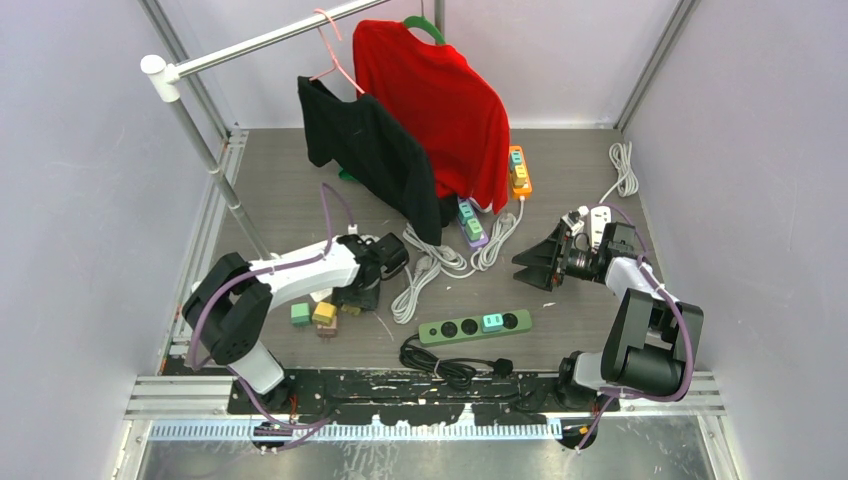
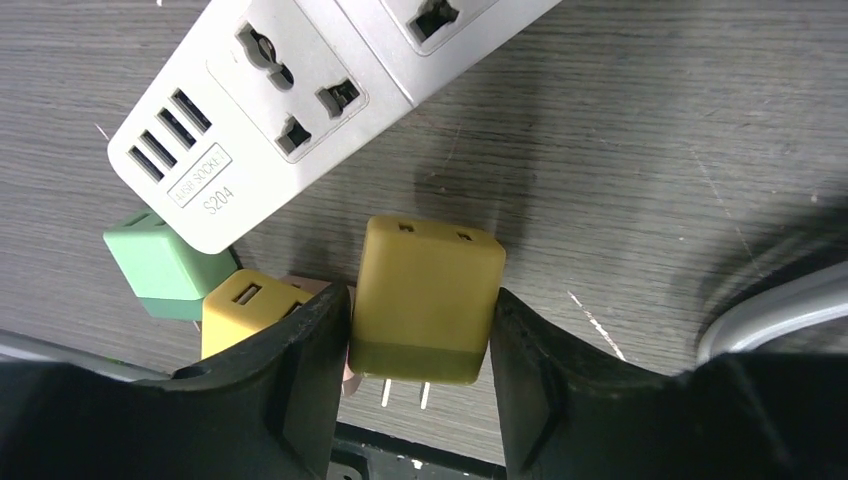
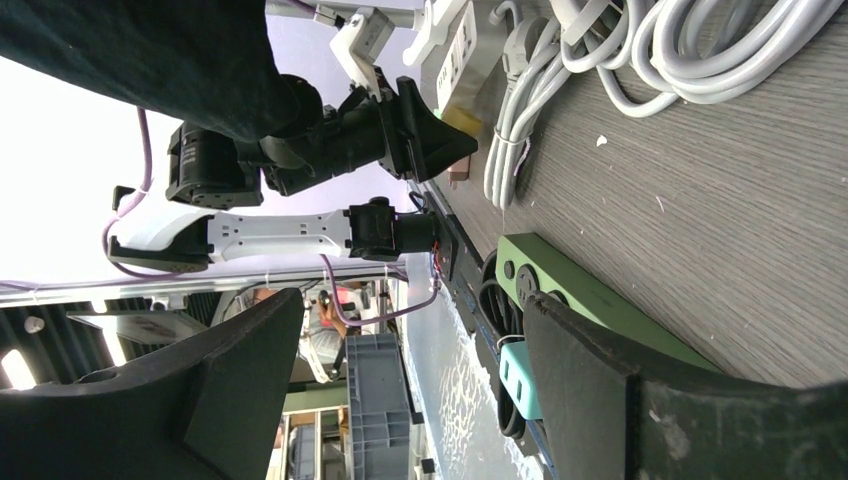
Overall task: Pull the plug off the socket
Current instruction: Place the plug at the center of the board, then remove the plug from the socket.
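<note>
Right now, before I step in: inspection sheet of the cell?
Surface: grey wood table.
Job's things: olive plug clear of white strip, prongs bare; teal plug in green strip.
Clutter: green plug, yellow plug; orange strip, purple strip; red shirt, black shirt, both hanging.
Grippers: left gripper opening around olive plug; right gripper open, empty.
Cables: white coils mid-table; black cord near bases.
Surroundings: rail, grey walls.

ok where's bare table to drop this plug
Bare wood: right of the green power strip, up to the right gripper; also at the back between the orange power strip and the coiled white cable. Crowded: loose plugs and white cables beside the left gripper opening around the mustard plug.
</note>
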Motion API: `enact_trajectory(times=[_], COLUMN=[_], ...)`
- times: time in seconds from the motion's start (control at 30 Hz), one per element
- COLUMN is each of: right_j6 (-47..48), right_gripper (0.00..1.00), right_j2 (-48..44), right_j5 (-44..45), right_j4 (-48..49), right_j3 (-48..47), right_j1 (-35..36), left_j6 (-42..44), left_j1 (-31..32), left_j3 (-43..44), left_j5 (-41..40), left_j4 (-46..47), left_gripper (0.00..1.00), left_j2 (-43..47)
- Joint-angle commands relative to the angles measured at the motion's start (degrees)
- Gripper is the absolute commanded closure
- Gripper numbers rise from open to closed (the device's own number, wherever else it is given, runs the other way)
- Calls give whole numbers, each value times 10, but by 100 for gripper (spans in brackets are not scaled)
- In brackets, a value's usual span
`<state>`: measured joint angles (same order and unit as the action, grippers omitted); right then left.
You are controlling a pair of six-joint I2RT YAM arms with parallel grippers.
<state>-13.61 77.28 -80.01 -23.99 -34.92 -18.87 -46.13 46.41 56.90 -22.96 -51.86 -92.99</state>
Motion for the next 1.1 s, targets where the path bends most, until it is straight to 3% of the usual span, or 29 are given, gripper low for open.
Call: enact_trajectory(times=[0.0, 0.4, 0.57, 0.7, 0.9, 1.0, 1.07], right_j6=[14, 69, 142, 225, 438, 664, 822], right_gripper=[15, 15, 15, 15, 15, 14, 4], right_j2=[-16, -15, -7, 6, 53, 94, 117], right_j5=[-6, -2, -2, -1, 5, 16, 50], right_j4=[-2, -61, -138, -220, -428, -589, -695], right_j3=[-11, -40, -74, -108, -189, -242, -276], right_j1=[-4, -6, -6, -6, -6, -6, -2], left_j6=[0, 26, 55, 81, 80, 57, 43], left_j1=[-2, -2, -1, -1, -2, -2, -2], left_j3=[35, 67, 50, 8, -111, -178, -206], left_j5=[-13, 11, 63, 143, 274, 308, 321], left_j4=[-28, -39, 21, 138, 385, 501, 550], left_gripper=[46, 39, 39, 36, 27, 25, 22], left_j2=[28, 99, 170, 255, 362, 392, 403])
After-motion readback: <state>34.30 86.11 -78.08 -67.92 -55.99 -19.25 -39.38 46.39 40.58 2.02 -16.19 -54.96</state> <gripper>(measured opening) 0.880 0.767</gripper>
